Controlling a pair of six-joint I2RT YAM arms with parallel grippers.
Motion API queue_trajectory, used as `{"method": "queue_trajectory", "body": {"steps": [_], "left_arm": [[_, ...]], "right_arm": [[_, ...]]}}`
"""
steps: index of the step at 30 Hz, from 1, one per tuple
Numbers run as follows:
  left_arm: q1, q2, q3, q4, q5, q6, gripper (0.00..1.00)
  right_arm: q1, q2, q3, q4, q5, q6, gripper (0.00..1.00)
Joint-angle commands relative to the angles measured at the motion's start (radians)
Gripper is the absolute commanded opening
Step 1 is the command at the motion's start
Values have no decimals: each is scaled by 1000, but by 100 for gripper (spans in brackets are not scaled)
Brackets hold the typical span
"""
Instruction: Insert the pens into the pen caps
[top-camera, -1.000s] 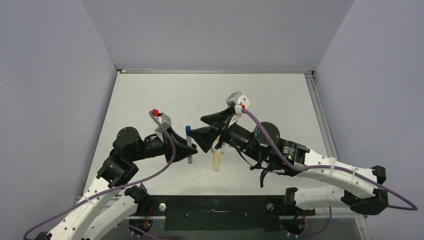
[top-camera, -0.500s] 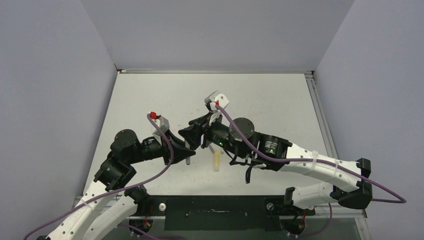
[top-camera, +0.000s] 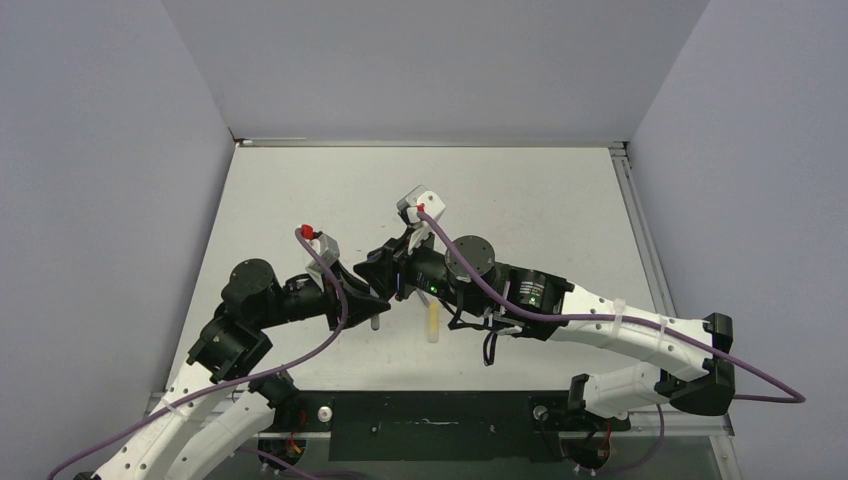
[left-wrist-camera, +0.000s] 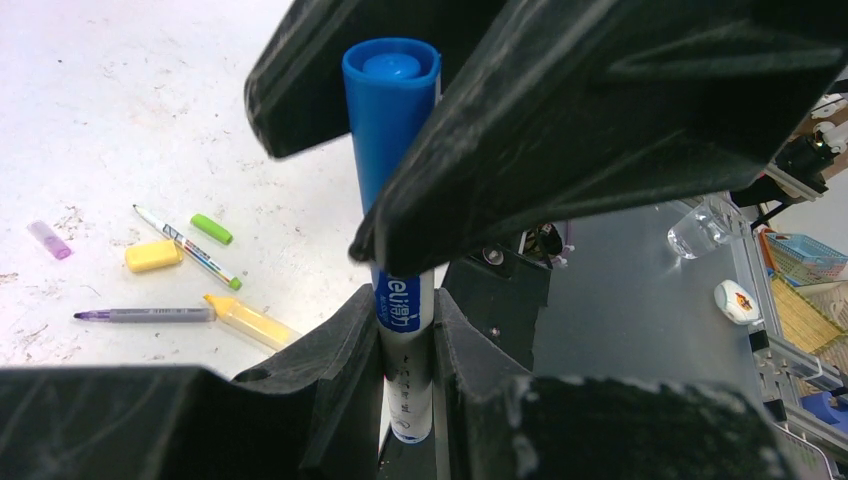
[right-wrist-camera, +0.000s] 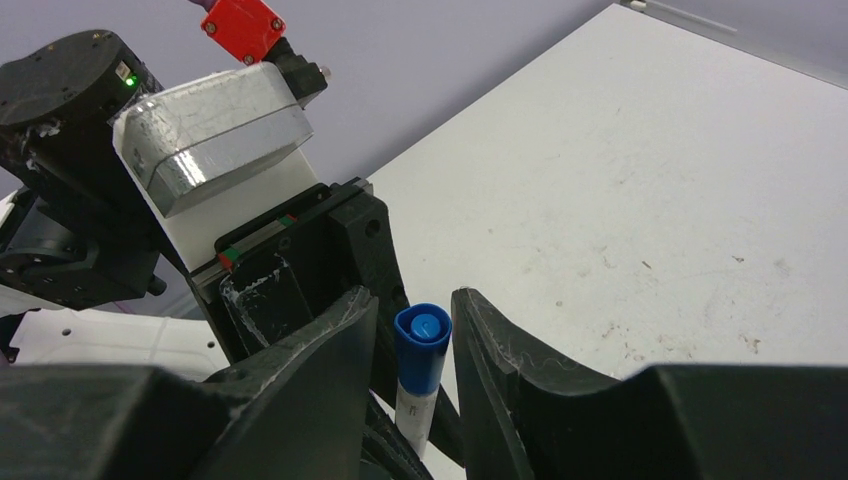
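My left gripper (left-wrist-camera: 408, 350) is shut on the lower barrel of the white-grey pen (left-wrist-camera: 407, 345), holding it upright. The blue cap (left-wrist-camera: 390, 110) sits on the pen's top end. My right gripper (right-wrist-camera: 417, 305) reaches in from the right and straddles the blue cap (right-wrist-camera: 421, 350), its jaws narrow, with a thin gap on one side. In the top view both grippers (top-camera: 375, 290) meet at the table's middle. On the table lie the yellow marker (left-wrist-camera: 250, 320), purple pen (left-wrist-camera: 145, 315), thin grey-green pen (left-wrist-camera: 188, 248), yellow cap (left-wrist-camera: 153, 255), green cap (left-wrist-camera: 212, 229) and pink-purple cap (left-wrist-camera: 48, 240).
The yellow marker (top-camera: 433, 322) lies just right of the grippers, partly under the right arm. The white table (top-camera: 520, 200) has raised edges at the back and right. The black base plate (top-camera: 430, 425) runs along the near edge.
My right arm swung left to the pen, and its jaws have narrowed around the blue cap. The left gripper shifted slightly and kept hold of the pen.
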Motion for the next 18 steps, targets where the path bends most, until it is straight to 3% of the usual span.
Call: {"method": "queue_trajectory", "body": {"steps": [1,3,6,7,18], "left_arm": [[3,6,28,14,-10,14,0],[3,6,31,13,-10,14,0],[3,7,32,13,-10,14,0],[3,7,34,13,-11,13,0],[3,15,61,20,-33,1,0]], "right_arm": [[4,9,43,10,-25,15,33],[4,9,40,10,-31,16,28],[4,9,38,10,-37,16,8],[4,8,37,9,-39,16,6],[9,-34,-44,16,-68,20,5]]}}
